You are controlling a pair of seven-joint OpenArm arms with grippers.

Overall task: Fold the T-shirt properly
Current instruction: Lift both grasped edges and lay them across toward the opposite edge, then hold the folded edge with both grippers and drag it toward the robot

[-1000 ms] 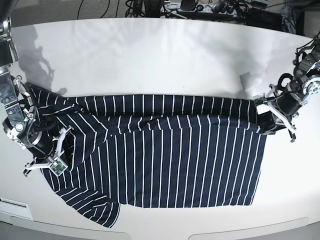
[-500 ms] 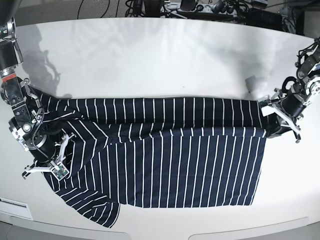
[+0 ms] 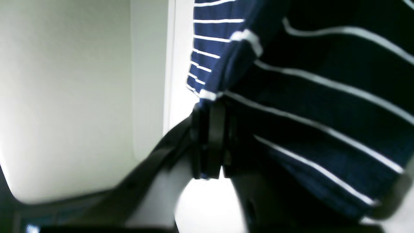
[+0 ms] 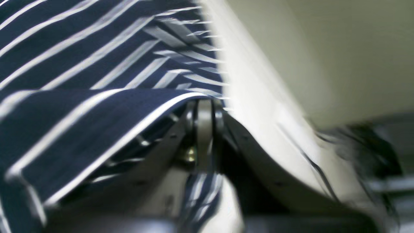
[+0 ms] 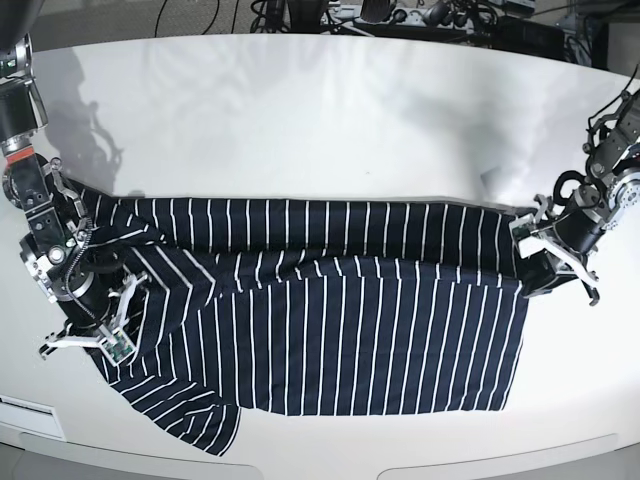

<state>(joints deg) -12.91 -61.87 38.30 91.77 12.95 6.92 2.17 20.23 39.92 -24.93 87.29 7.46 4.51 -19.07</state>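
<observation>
While the T-shirt (image 5: 330, 300) lies spread across the middle of the white surface (image 5: 300, 120), its upper part is held up between the two end effectors in a long horizontal band above the lower body, and one sleeve sticks out past the shirt's bottom corner on the base view's left. The left end effector (image 5: 535, 265) sits at the shirt's end on the base view's right, holding the raised band's corner; in the left wrist view (image 3: 210, 139) dark striped cloth drapes over and beside its fingers, and they pinch it. The right end effector (image 5: 100, 320) holds up the shirt's opposite end, over the bunched cloth near the sleeve. In the right wrist view (image 4: 203, 129) a striped fold curves over the fingers and a strip of cloth hangs below them; they are closed on the cloth.
</observation>
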